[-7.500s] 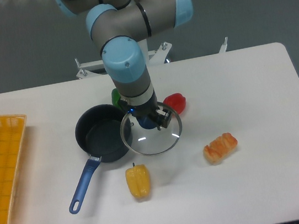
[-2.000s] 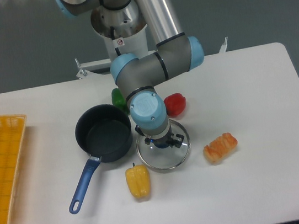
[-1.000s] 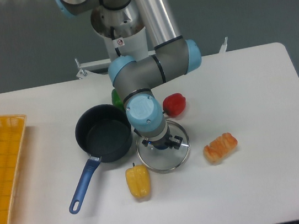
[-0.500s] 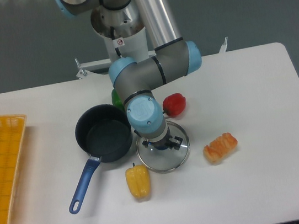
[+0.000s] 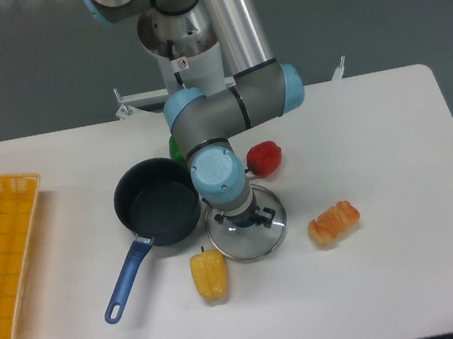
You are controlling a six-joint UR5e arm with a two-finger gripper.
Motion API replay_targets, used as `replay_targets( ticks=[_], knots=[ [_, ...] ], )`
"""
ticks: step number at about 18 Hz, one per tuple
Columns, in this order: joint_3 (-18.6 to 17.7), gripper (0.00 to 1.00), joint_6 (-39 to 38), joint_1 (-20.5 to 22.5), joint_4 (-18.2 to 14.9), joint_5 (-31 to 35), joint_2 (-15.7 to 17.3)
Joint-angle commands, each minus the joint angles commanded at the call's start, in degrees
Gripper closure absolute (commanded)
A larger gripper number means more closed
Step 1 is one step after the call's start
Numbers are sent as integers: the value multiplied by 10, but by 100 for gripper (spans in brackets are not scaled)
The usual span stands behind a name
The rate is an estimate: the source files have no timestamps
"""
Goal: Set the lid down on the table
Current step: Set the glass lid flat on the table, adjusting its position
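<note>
On the table (image 5: 374, 140), the hand (image 5: 240, 218) hides the lid (image 5: 249, 238) knob; grip unclear

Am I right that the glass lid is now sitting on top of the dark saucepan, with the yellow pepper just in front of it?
Not quite: the camera view shows the lid lying on the table beside the saucepan, whose inside is open. The yellow pepper is indeed just in front of the lid.
</note>
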Motion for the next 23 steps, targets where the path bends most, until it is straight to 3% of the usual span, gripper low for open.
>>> replay_targets(
  ticks=[17,22,23],
  knots=[
    [2,35,0,-2,1,8,-4],
    [3,26,0,-2,4,9,-8],
    [3,18,1,-2,4,9,-8]
  ],
)
